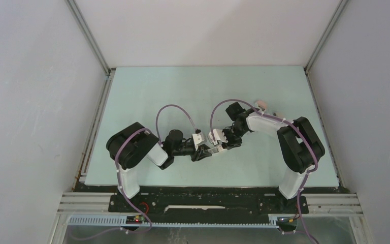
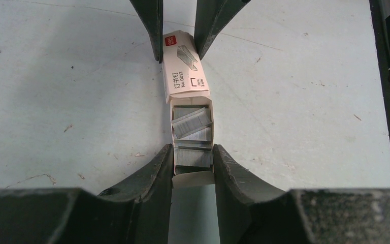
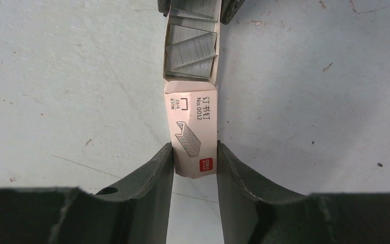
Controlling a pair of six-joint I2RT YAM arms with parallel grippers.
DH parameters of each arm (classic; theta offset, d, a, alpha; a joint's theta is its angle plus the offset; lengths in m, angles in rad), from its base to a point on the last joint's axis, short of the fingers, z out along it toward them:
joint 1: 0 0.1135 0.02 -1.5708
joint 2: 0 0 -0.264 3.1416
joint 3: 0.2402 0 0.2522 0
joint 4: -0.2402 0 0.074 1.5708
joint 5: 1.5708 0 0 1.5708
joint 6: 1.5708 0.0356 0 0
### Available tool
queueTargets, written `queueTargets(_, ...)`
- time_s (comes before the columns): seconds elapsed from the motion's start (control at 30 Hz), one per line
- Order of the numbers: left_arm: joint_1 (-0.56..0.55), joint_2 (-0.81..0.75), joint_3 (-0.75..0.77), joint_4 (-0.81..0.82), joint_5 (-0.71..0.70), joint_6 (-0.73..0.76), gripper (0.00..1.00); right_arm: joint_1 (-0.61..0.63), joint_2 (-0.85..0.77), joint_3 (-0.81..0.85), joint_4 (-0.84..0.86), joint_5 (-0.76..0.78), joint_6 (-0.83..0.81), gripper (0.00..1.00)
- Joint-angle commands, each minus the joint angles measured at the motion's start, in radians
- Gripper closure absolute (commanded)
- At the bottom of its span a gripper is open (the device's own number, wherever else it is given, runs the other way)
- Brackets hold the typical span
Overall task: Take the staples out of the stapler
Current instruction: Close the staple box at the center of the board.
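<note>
The staples (image 2: 193, 124) lie as loose grey strips in the pulled-out inner tray (image 2: 193, 179) of a small cardboard staple box. The box is held just over the pale table (image 2: 56, 101), between the two arms near the table's front middle. Its long axis runs straight from one gripper to the other. The tray's open end points toward the left arm, and the printed white-and-red sleeve (image 2: 185, 66) points toward the right arm. The strips are not squared up: one sits slanted across the tray on top of the others.

The left gripper (image 2: 193, 152) is clamped on the tray's sides at its outer end. The right gripper (image 3: 194, 152) is clamped on the sleeve, near the red logo.

The left wrist view shows the tray's end flap between its own fingers, with the right gripper far off at the top. The right wrist view gives the sleeve's print sideways and cuts off the tray's far end at the frame's top edge. From the top camera the box is only a pale sliver between the fingertips, lying roughly left to right, and the staples cannot be made out.
</note>
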State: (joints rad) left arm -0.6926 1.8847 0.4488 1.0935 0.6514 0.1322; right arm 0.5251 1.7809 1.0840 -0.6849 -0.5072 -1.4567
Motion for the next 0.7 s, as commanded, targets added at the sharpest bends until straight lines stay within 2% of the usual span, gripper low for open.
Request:
queueTargets(0.0,-0.01,-0.039,-0.009,-0.002,0.033,0.019,0.63,0.001,0.021,0.013,0.04,0.007,-0.012,0.57)
queueTargets(0.67,-0.016,-0.037,-0.024,0.047,-0.071,0.029,0.63,0.016,0.011,0.014,-0.032,0.013,-0.086,0.56)
